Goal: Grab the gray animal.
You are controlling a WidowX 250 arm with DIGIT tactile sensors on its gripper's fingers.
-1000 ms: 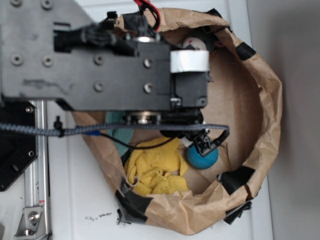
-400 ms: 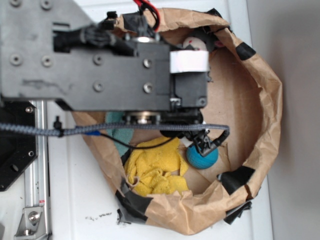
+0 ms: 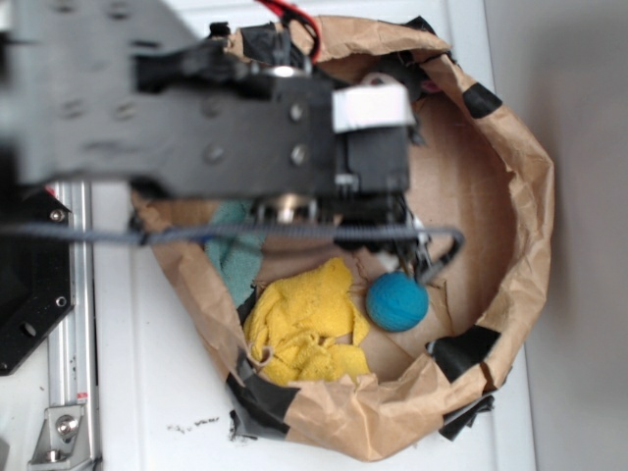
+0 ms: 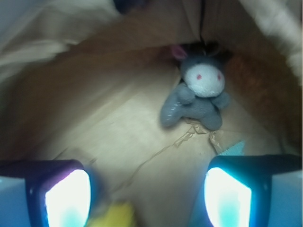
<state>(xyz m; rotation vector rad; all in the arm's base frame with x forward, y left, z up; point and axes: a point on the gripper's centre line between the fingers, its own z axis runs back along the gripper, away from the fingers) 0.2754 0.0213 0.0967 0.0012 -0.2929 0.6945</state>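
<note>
The gray animal [image 4: 198, 97] is lying in the wrist view toward one o'clock, a small plush with a soft knitted-looking gray body, a round cream-white face carrying two red eyes, dark ears, one pinkish ear patch and stubby rounded limbs; it is resting on the creased brown paper floor against the far wall of the paper bag [image 4: 94, 94]. In the exterior view only a sliver of its pale face is showing [image 3: 378, 80] at about twelve o'clock inside the bag, beside the arm's housing.

The gripper [image 4: 147, 194] is standing wide open at six o'clock in the wrist view; its two fingers [image 4: 66, 196], glowing bright at the lower corners, are sitting far apart and holding nothing; the toy is lying well apart from them, beyond the gap.

The bag [image 3: 520, 196] is forming a crumpled, rolled-down brown ring patched with black tape [image 3: 463, 350]; a round blue ball [image 3: 396, 300] with a matte, slightly fuzzy surface is sitting at five o'clock on the floor; a nubby yellow cloth [image 3: 299, 329] is bunched at six o'clock just beside the ball; a teal cloth [image 3: 234, 255] is peeking out at eight o'clock beneath the blurred black metal arm [image 3: 196, 128]; the bag is sitting on a white table [image 3: 147, 392].
</note>
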